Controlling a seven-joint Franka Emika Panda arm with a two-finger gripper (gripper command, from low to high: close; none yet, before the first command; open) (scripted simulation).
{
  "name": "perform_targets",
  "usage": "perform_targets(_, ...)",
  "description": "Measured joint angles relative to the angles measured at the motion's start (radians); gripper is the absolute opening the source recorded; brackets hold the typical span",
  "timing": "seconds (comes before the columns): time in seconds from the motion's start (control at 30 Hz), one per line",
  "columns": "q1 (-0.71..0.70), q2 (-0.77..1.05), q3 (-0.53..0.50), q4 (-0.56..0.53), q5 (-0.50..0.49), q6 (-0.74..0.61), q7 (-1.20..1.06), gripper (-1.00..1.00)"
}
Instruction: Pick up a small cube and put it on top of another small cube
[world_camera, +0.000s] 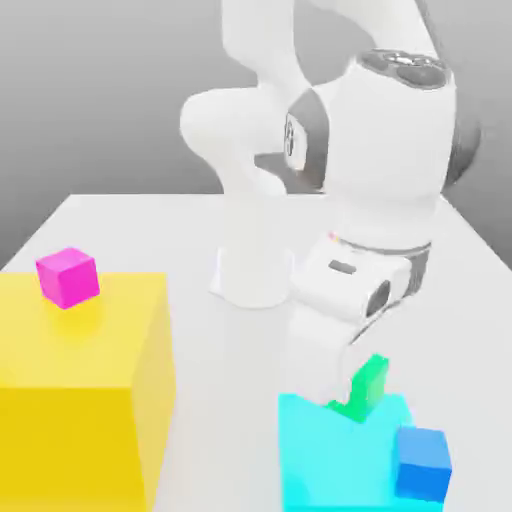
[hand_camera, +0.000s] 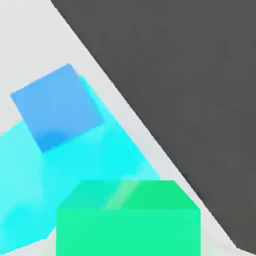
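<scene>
Over at the cyan block (world_camera: 330, 455), the gripper (world_camera: 362, 385) has its jaws pinching the green cube (world_camera: 366, 390) well above the block's top face. Beside it, the blue cube (world_camera: 422, 462) rests on that same block at the corner on the exterior view's right. Well apart from the cyan block across the white bench (world_camera: 190, 230), a magenta cube (world_camera: 68, 276) sits on a yellow block (world_camera: 80, 400).

Small cube (world_camera: 368, 385) above one block (world_camera: 330, 450), another cube (world_camera: 68, 276) on the other block (world_camera: 80, 380).
</scene>
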Motion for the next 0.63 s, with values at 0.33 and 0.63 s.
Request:
perform_targets(0.33,-0.291,-0.342,-0.192,-0.064,-0.063,-0.276,0.142,-1.0)
perform_targets(0.63,-0.348,-0.319,-0.242,-0.175,-0.073,-0.144,0.155,1.0)
